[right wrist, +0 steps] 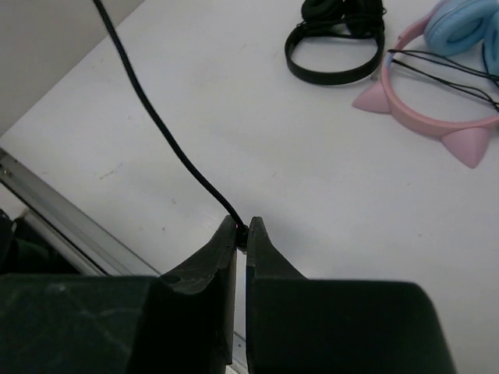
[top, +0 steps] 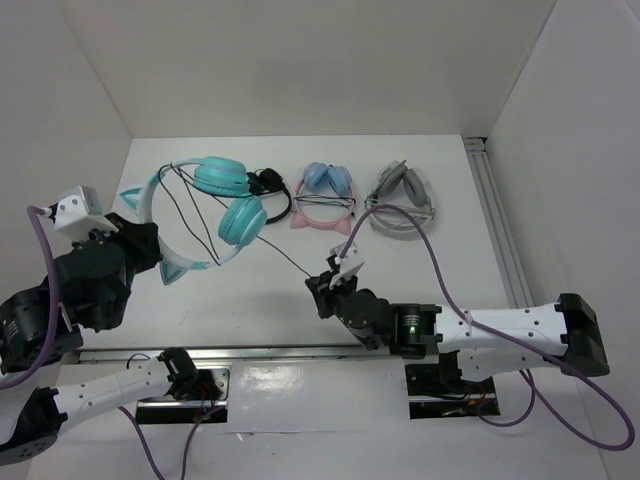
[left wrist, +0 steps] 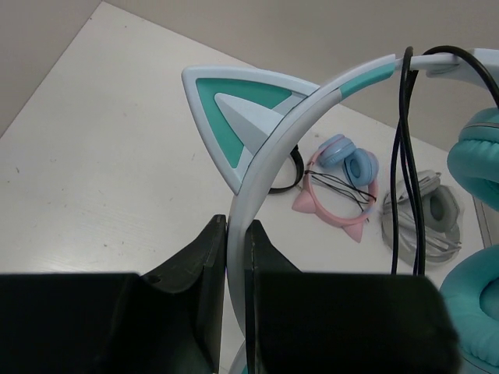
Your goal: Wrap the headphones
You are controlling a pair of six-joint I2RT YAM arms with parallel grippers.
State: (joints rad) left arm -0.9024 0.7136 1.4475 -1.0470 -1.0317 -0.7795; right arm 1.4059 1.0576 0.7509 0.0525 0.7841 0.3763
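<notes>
The teal headphones (top: 222,198) with a pale cat-eared headband (left wrist: 257,148) hang lifted at the left. My left gripper (top: 150,245) is shut on the headband (left wrist: 236,257), gripping it just below one cat ear. The thin black cable (top: 285,258) loops over the headband (left wrist: 405,156) and runs taut to my right gripper (top: 335,272), which is shut on the cable's end (right wrist: 242,231) well above the table. The cable rises up and left from the right fingertips (right wrist: 140,93).
A black pair of headphones (top: 270,190), a pink cat-eared pair with blue cups (top: 325,200) and a grey pair (top: 402,205) lie in a row at the back of the white table (top: 420,270). An aluminium rail (top: 500,230) runs along the right side.
</notes>
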